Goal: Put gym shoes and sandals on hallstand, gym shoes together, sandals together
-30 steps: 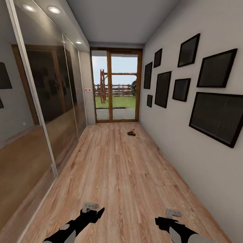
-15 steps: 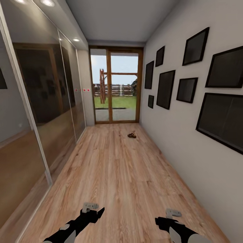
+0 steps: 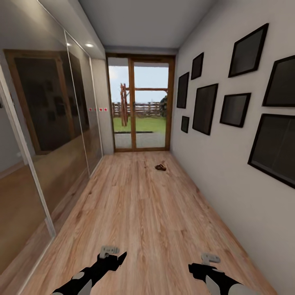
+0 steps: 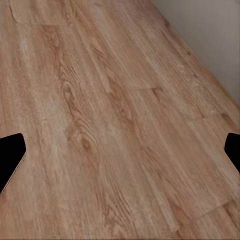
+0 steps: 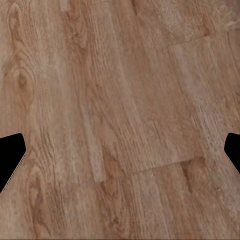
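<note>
head view: the camera has rolled forward, so the sandals (image 3: 160, 167) now sit a little closer on the corridor floor (image 3: 139, 213), far ahead near the right wall; the approach is under way. mirrored wardrobe doors (image 3: 49, 135) line the left, dark frames (image 3: 205, 108) the right, nothing blocks the path. left wrist view: left gripper (image 4: 120, 155) spread wide, empty, over planks. right wrist view: right gripper (image 5: 120, 155) likewise spread and empty.
</note>
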